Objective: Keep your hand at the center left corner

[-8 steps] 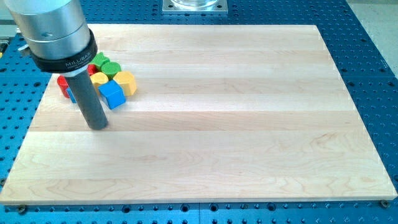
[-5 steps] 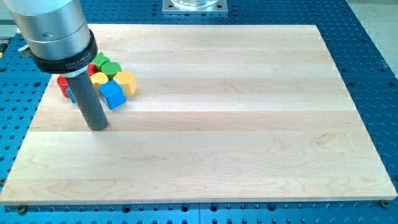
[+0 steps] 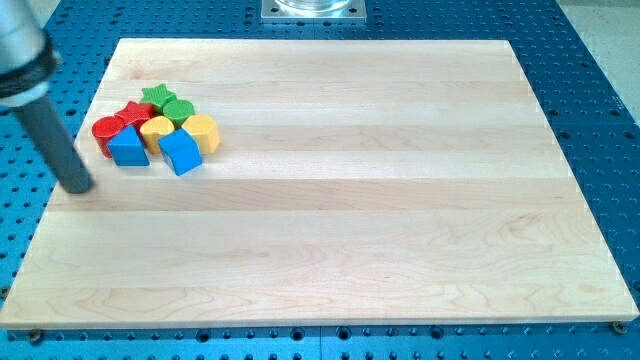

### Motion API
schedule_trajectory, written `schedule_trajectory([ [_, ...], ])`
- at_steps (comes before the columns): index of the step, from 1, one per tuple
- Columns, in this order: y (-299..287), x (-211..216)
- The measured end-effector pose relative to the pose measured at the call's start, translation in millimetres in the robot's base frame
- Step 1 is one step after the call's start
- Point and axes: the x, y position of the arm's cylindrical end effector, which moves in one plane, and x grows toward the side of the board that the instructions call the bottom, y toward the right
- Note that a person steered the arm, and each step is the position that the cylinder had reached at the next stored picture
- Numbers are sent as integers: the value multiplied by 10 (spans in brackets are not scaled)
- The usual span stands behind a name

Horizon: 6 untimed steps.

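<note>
My tip [image 3: 78, 187] rests at the left edge of the wooden board [image 3: 330, 190], about mid-height, below and left of the cluster of blocks. The cluster sits at the upper left: a red round block [image 3: 105, 131], a red star [image 3: 133, 111], a green star [image 3: 157, 96], a green round block [image 3: 177, 110], a yellow block [image 3: 155, 129], a yellow hexagonal block [image 3: 202, 131], a blue block [image 3: 128, 147] and a blue cube [image 3: 181, 152]. The tip touches none of them.
The board lies on a blue perforated table [image 3: 600, 120]. A metal mount plate [image 3: 314, 9] shows at the view's top centre.
The rod has moved to the view's left, from beside the blue cube to the board's left edge. The blocks it hid now show. The blocks have not moved.
</note>
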Motion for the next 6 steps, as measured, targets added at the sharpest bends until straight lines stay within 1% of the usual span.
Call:
schedule_trajectory([
  [2, -91, -94],
  [3, -91, -245],
  [6, -84, -305],
])
